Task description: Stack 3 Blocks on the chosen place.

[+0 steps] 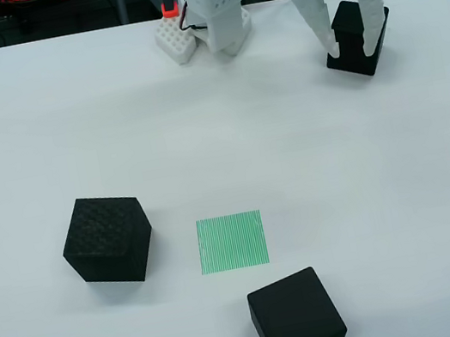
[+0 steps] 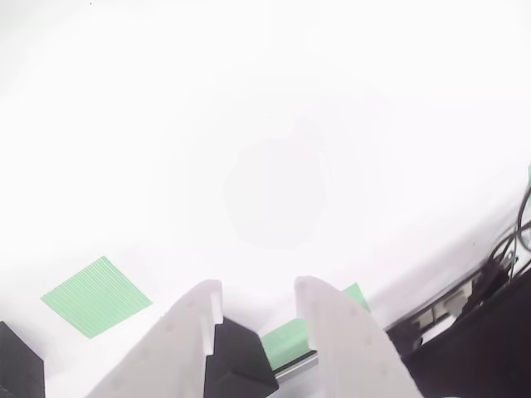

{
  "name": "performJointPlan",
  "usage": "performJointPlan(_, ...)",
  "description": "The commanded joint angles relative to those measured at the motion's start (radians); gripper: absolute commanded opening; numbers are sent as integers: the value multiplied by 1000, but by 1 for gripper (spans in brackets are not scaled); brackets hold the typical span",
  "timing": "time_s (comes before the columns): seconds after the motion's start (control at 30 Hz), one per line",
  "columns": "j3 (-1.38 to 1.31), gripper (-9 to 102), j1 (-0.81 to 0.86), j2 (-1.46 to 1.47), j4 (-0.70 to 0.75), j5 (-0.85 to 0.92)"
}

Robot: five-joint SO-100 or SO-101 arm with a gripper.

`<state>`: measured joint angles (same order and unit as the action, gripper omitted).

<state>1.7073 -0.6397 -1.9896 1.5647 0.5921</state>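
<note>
We see the gripper [image 1: 352, 50] open over a black cube [image 1: 359, 40] at the white table's [image 1: 338, 166] far edge, well apart from the green striped square [image 1: 232, 241].

left cube [image 1: 107, 239] matte black, finely dotted texture; front cube [image 1: 296, 316] smooth matte; pincer [image 1: 353, 52] white plastic, slight sheen; tabletop [image 1: 338, 166] smooth white.

The claw [image 2: 257, 303] has its two white fingers [image 2: 336, 332] either side of a black block [image 2: 236, 361], which sits low between them. Left of the claw lies the green striped square [image 2: 95, 296]; another block's corner [image 2: 17, 356] shows farther left. A green strip [image 2: 290, 338] lies just behind the claw.
</note>
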Motion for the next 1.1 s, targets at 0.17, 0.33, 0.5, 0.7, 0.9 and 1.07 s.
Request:
performJointPlan(0.17, 130, 14, -279, 31, -11, -28)
performJointPlan(0.33, 218, 20, -368, -14, -77, -67)
performJointPlan(0.5, 319, 24, -442, -106, -97, -123)
performJointPlan(0.7, 400, 26, -422, -250, -97, -121)
performJointPlan(0.9, 436, 27, -439, -305, -112, -117)
performJointPlan(1.07, 448, 27, -459, -316, -115, -80)
